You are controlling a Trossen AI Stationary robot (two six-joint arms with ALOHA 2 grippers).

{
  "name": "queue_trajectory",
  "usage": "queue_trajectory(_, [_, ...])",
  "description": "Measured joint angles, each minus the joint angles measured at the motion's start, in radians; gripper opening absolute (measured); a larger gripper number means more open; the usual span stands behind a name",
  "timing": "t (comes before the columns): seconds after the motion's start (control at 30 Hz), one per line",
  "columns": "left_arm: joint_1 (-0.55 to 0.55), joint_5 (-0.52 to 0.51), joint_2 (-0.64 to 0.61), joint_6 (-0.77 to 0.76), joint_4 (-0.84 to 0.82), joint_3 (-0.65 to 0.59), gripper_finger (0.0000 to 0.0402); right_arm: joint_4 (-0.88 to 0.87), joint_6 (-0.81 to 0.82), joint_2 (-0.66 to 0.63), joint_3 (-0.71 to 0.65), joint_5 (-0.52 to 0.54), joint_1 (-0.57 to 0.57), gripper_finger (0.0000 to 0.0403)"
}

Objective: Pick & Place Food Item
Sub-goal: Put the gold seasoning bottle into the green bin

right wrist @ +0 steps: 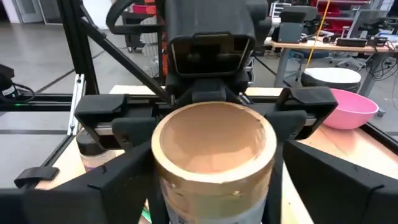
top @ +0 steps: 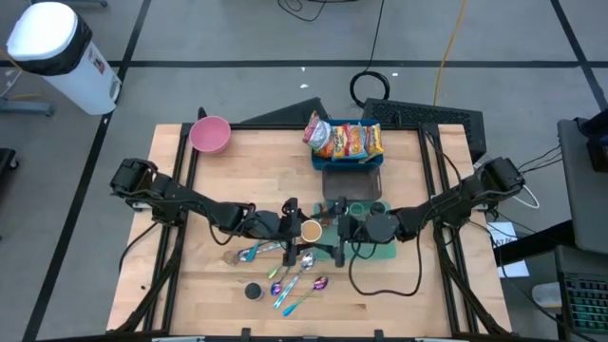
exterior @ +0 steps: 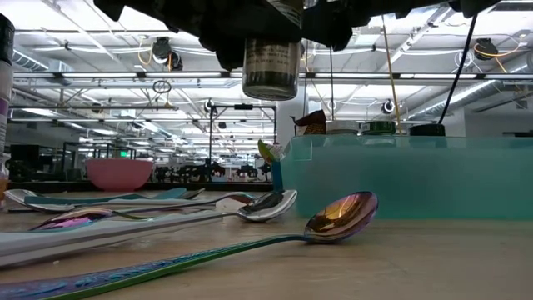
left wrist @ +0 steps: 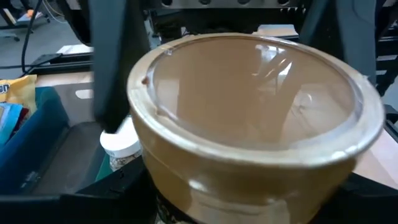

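A jar with a tan lid [top: 311, 229] hangs in the air over the table's middle, upright; it also shows in the low view [exterior: 271, 67]. My left gripper [top: 300, 229] reaches in from the left and is shut on it. My right gripper [top: 326, 229] comes level from the right. It is open, with a finger [right wrist: 118, 177] on either side of the jar [right wrist: 214, 149]; I cannot tell whether they touch it. My left gripper pinches the jar between its two fingers [left wrist: 121, 190], on two opposite sides just under the lid's rim [left wrist: 155, 180]. The fingers come level from the table's left. The jar stands upright in the hold, lifted clear of the table.
A teal tray [top: 385, 250] with more jars [top: 378, 207] lies just right of the grippers. Several spoons [top: 285, 271] and a small dark jar [top: 253, 291] lie nearer the front. A blue bin [top: 328, 163] of snack packets and a pink bowl [top: 210, 134] stand at the back.
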Motion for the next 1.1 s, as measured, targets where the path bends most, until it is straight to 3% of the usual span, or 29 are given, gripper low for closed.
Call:
queue_trajectory(0.2, [0.004, -0.004, 0.000, -0.005, -0.002, 0.000, 0.0275, -0.012, 0.000, 0.000, 0.000, -0.004, -0.005, 0.0265])
queue_trajectory(0.37, [0.008, 0.001, 0.000, -0.006, -0.001, 0.000, 0.0280, -0.011, 0.000, 0.000, -0.001, -0.003, -0.006, 0.0259])
queue_trajectory(0.57, [0.003, 0.000, -0.022, -0.025, -0.011, 0.000, 0.0384, -0.094, 0.001, -0.065, -0.003, 0.041, 0.007, 0.0259])
queue_trajectory(0.67, [0.000, 0.007, -0.073, 0.017, -0.055, 0.002, 0.0369, -0.226, -0.010, -0.168, 0.000, 0.094, 0.044, 0.0259])
queue_trajectory(0.83, [-0.001, 0.022, -0.179, 0.021, -0.178, 0.002, 0.0327, -0.449, 0.009, -0.300, -0.020, 0.299, 0.170, 0.0259])
queue_trajectory(0.97, [0.000, 0.071, -0.221, 0.052, -0.226, 0.002, 0.0305, -0.513, 0.108, -0.390, -0.085, 0.448, 0.305, 0.0259])
queue_trajectory(1.1, [-0.001, 0.091, -0.215, 0.055, -0.223, 0.000, 0.0292, -0.502, 0.229, -0.440, -0.202, 0.510, 0.405, 0.0259])
